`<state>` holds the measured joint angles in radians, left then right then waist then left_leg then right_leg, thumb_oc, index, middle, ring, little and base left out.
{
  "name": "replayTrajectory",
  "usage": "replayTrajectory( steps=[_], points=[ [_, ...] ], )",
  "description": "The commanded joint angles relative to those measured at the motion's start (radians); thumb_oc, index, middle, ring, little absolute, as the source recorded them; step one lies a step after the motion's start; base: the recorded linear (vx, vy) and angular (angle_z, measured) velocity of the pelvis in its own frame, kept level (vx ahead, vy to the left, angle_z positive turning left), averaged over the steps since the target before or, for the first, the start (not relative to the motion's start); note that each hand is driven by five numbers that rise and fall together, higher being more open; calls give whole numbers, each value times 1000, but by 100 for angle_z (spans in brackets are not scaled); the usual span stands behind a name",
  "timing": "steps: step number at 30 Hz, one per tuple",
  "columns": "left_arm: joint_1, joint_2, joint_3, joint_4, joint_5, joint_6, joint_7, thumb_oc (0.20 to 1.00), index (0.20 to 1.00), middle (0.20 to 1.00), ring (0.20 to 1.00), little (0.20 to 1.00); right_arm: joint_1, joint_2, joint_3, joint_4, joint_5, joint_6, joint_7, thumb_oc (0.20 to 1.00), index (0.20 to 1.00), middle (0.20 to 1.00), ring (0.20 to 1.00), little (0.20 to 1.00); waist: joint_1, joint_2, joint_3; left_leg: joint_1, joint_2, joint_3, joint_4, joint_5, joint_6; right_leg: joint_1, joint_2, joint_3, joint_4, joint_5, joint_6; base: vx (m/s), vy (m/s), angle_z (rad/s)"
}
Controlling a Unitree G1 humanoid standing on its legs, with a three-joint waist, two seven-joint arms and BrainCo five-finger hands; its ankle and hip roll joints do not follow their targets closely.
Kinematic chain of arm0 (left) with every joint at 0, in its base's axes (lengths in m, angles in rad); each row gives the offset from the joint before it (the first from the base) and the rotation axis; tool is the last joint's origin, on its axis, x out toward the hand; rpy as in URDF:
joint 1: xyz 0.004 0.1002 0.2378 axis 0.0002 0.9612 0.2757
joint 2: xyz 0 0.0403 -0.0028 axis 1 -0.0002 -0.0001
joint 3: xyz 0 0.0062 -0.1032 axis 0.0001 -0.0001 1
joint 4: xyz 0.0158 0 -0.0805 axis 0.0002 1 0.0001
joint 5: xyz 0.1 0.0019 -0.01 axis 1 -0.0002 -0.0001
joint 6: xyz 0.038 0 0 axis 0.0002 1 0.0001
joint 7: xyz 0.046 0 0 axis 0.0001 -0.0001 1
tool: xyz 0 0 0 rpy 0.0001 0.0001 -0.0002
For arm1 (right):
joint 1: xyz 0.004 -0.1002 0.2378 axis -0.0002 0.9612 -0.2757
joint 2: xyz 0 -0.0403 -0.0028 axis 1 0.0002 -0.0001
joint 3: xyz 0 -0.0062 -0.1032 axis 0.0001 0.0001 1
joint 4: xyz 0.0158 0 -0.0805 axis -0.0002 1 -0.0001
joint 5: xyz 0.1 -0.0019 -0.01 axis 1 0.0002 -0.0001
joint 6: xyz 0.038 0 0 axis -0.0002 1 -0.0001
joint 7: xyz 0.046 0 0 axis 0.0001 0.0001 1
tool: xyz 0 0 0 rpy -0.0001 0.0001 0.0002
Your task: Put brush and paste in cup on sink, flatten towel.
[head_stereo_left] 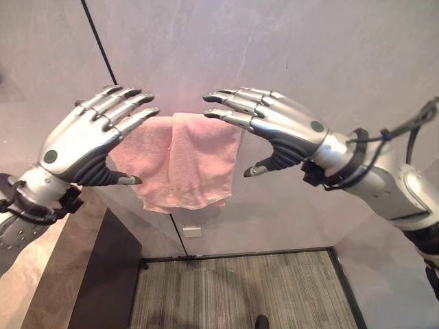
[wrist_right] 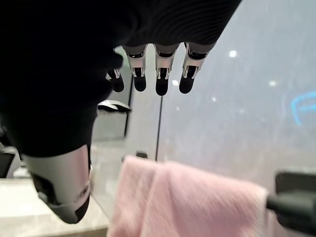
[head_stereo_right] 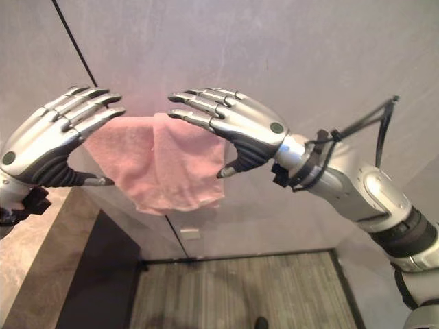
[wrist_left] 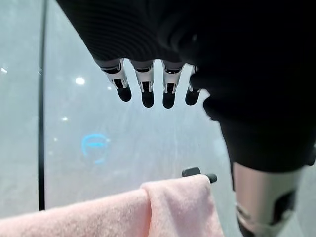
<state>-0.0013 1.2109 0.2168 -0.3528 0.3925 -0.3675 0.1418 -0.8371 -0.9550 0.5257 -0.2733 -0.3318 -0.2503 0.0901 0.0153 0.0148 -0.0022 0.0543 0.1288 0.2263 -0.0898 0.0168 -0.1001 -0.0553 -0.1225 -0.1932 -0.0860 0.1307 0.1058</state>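
Pink towel (head_stereo_left: 180,162) draped folded over a wall bar, left hand (head_stereo_left: 81,144) and right hand (head_stereo_left: 274,123) raised at either side, fingers straight and spread, holding nothing, grey wall (head_stereo_left: 309,48) behind

We see the scene evenly and fairly brightly lit, with soft light that leaves the grey wall (head_stereo_left: 288,55) pale and nearly shadowless. Highlights gleam along the left hand (head_stereo_left: 82,140) and right hand (head_stereo_left: 288,123). Small bright spots of light reflect in the glossy wall in both wrist views, alongside a blue ring-shaped reflection (wrist_left: 95,147). There the dark hand covers sit almost black, close and soft in focus, while the pink towel (wrist_right: 182,202) looks slightly blurred. Straight lines stay straight in the head views.
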Motion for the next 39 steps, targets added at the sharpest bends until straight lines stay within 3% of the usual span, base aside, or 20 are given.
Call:
replayTrajectory(
  steps=[1,10,26,39],
  points=[
    [-62,73,-21,63,-22,27,8,1000,1000,1000,1000,1000,-146,60,50,87,-23,44,-22,1000,1000,1000,1000,1000,11,-48,-10,13,-34,18,3,12,4,32,-91,45,-1,29,97,-17,18,-5],
    [-152,59,-71,155,26,58,36,1000,1000,1000,1000,1000,-298,165,127,218,-44,77,-31,1000,1000,1000,1000,1000,32,-48,7,-17,-42,6,3,17,6,10,-100,37,-1,34,97,-4,6,-1],
    [-304,-35,-211,196,41,83,47,1000,1000,1000,1000,1000,-351,324,182,358,-83,108,-23,1000,1000,1000,1000,1000,48,-56,29,-32,-43,-19,3,15,13,15,-96,19,-1,15,84,23,0,4],
    [-332,-90,-269,214,62,91,41,1000,1000,1000,1000,1000,-320,369,234,393,-117,98,15,1000,1000,1000,1000,1000,53,-66,50,-37,-42,-19,3,12,17,9,-93,20,-1,7,82,4,0,1]
  ],
)
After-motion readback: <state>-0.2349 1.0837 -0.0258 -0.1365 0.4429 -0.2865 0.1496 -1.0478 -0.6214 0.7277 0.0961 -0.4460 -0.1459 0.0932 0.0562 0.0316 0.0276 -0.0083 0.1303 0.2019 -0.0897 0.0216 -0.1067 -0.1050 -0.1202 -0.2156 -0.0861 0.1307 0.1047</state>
